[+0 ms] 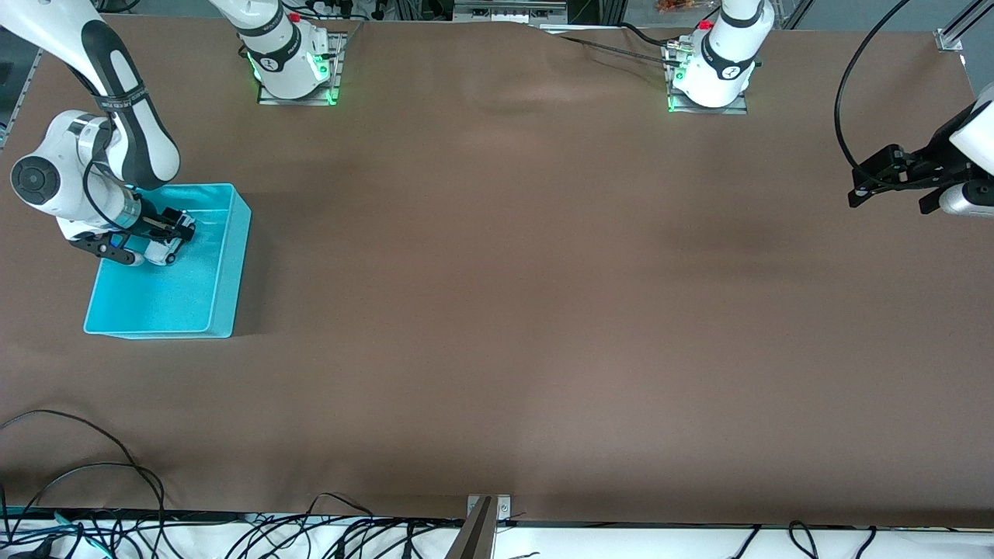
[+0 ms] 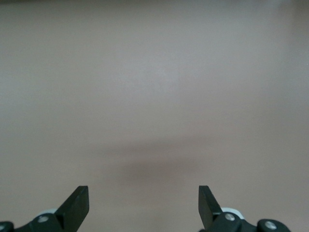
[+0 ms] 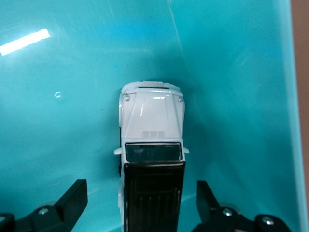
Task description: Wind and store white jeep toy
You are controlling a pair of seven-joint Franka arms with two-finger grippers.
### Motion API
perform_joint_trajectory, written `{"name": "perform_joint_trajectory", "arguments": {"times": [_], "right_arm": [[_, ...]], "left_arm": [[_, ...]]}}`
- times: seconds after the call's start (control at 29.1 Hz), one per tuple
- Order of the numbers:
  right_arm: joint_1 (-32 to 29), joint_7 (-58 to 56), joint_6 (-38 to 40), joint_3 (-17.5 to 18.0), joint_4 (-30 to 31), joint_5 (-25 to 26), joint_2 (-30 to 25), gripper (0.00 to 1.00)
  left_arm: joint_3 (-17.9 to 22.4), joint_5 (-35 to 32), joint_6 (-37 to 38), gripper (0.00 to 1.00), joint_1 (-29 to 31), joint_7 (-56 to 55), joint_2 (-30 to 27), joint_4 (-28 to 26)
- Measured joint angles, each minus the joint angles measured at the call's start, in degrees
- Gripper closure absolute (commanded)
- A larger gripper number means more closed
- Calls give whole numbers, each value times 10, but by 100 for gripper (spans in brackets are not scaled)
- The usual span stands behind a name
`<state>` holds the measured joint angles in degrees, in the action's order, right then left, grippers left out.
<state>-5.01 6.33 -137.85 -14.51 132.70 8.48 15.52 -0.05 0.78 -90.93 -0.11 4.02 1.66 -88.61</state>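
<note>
A brown table carries a turquoise bin at the right arm's end, with cables along the table's edge nearest the camera. The right tool hangs inside the bin, fingers spread wide and holding nothing. The right wrist view shows the white jeep toy, which lies on the bin floor between the fingers, clear of both. The left tool waits over bare table at the left arm's end, wide open and empty.

Even overhead light is cast across the brown table, with faint soft shadows. A bright glare streak is reflected on the turquoise bin. The left wrist view is slightly hazed.
</note>
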Motion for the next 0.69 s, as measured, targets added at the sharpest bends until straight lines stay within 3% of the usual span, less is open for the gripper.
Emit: {"name": "perform_joint_trajectory", "arguments": {"times": [0.52,0.69], "right_arm": [[1,0,126,39,-12,0,-170,0],[1,-6,207,49,-56,-1,-200,0]], "left_arm": [[0,0,0,0,0,0,6,7],[0,0,0,0,0,0,7,7]]}}
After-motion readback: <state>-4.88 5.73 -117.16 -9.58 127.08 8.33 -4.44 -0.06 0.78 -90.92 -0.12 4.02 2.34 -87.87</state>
